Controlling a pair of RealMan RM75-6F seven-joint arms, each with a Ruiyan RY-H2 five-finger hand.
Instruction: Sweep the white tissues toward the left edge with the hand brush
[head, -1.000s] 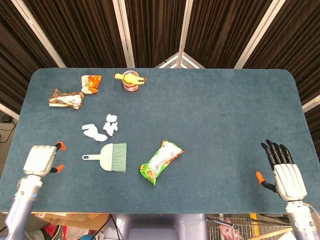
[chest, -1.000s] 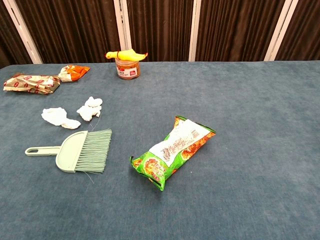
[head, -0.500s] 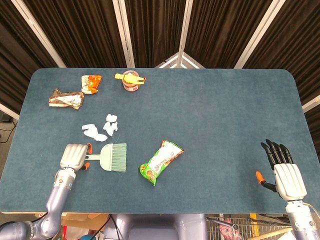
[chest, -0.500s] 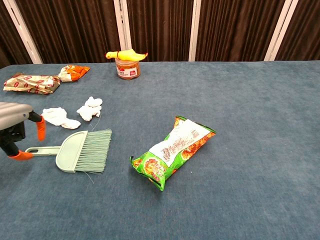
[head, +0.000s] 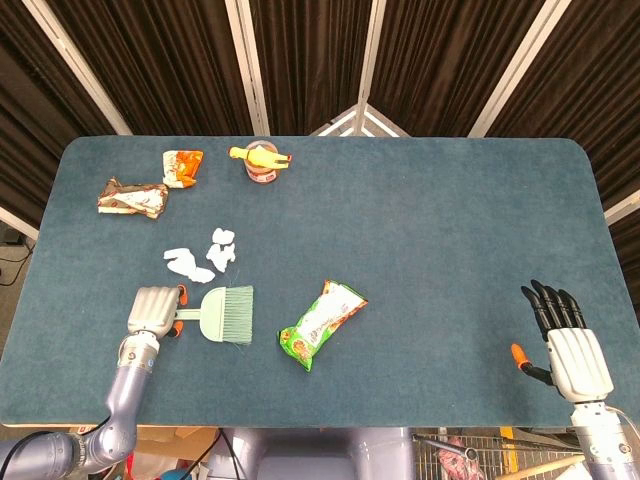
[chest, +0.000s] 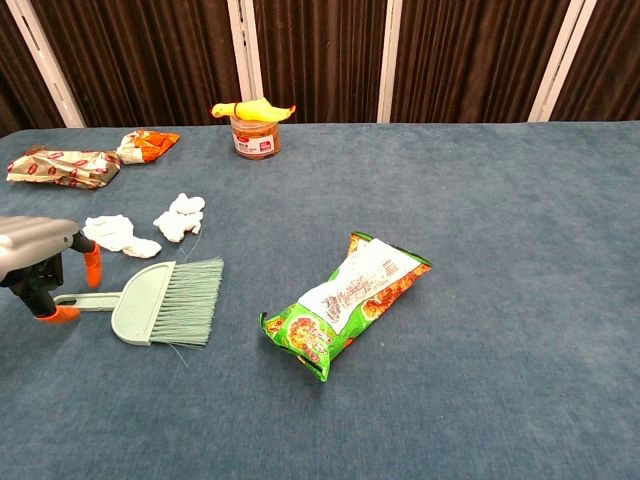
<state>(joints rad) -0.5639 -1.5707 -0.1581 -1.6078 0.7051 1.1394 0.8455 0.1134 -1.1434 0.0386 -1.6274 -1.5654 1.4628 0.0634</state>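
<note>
Hand brush (head: 225, 313), mint green, splayed bristles

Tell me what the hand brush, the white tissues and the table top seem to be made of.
Hand brush: likely molded plastic, pale green with a smooth matte body and fine synthetic-looking bristles.
White tissues: soft crumpled paper, going by the irregular folds.
Table top: apparently covered in blue felt or short-pile fabric, with a fuzzy, mottled, non-reflective surface.

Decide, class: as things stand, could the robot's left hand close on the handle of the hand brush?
Probably yes. The left hand is over the end of the hand brush handle, fingertips on both sides. Nothing lies between them; the white tissues sit just beyond, clear of the handle.
</note>
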